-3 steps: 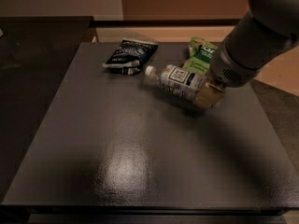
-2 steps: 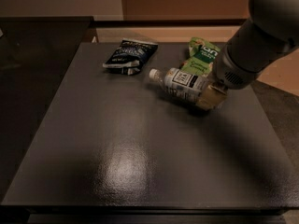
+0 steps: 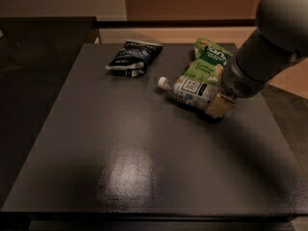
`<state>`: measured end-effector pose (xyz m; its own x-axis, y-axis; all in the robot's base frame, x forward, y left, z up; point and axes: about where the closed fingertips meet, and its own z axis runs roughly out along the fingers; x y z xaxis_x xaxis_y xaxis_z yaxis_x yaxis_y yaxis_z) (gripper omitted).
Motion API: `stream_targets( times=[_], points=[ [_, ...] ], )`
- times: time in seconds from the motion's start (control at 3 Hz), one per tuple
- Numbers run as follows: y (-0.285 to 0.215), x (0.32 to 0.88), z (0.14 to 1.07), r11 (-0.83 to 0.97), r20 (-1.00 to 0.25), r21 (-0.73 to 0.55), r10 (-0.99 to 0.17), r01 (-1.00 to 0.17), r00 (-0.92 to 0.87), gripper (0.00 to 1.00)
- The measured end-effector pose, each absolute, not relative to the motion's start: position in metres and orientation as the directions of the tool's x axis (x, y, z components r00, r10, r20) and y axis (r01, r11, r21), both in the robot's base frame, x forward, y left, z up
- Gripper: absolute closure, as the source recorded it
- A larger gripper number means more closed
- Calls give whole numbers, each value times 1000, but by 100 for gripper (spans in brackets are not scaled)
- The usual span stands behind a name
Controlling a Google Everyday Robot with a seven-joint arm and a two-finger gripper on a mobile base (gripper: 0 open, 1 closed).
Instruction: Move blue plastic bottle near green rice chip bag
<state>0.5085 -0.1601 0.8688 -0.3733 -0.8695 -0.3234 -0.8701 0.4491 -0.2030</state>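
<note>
The blue plastic bottle [image 3: 190, 91] lies on its side on the dark table [image 3: 120, 153], white cap pointing left, touching the lower edge of the green rice chip bag [image 3: 208, 61]. My gripper [image 3: 220, 106] is at the bottle's base end, at the right of the table, with the grey arm [image 3: 269, 42] rising to the upper right. The bottle's base is hidden behind the gripper.
A dark navy-black snack bag [image 3: 133, 57] lies at the table's back, left of the bottle. The table's right edge [image 3: 274, 124] is close to the gripper. A dark counter [image 3: 29, 57] stands to the left.
The bottle and gripper have shifted slightly right and toward the front, with the bottle still against the green bag. The arm has lowered a little to the right.
</note>
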Motion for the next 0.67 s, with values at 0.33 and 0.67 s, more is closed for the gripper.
stream_targets(
  times=[0.33,0.67],
  points=[
    [-166,508,861,456,-319,-193,-866,-869,-384,35],
    [-165,507,861,454,-318,-194,-868,-870,-382,12]
  ],
)
